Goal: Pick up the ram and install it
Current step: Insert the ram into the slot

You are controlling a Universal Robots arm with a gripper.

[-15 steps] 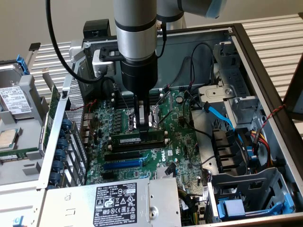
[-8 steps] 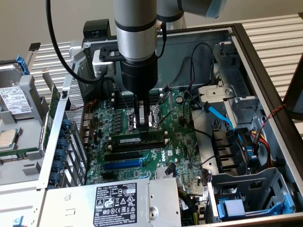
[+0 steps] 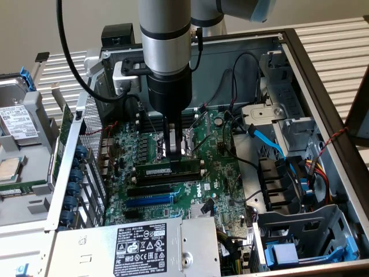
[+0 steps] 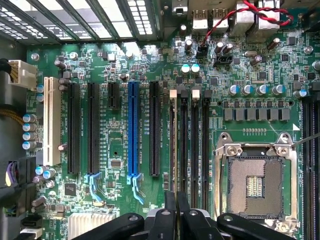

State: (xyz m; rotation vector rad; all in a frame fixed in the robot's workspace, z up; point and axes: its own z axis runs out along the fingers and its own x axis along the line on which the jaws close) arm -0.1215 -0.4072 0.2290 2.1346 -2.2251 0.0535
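Observation:
The ram (image 3: 167,171), a dark-green stick with a pale label strip, stands on edge in the black memory slot nearest the expansion slots on the motherboard (image 3: 216,167). My gripper (image 3: 174,153) hangs straight down just above and behind the ram's middle, by the CPU socket (image 3: 190,144). Its fingers are slightly apart with the ram's edge visible between them. I cannot tell whether they touch the ram. In the wrist view the gripper (image 4: 176,196) points along the row of black memory slots (image 4: 195,145), beside the open CPU socket (image 4: 255,185).
The motherboard lies inside an open PC case (image 3: 311,75). A blue expansion slot (image 3: 150,201) and black ones lie in front of the ram. A power supply (image 3: 138,245) lies at the front, blue and black cables (image 3: 268,141) and drive cages at the exterior view's right, and a hard drive (image 3: 20,121) outside at its left.

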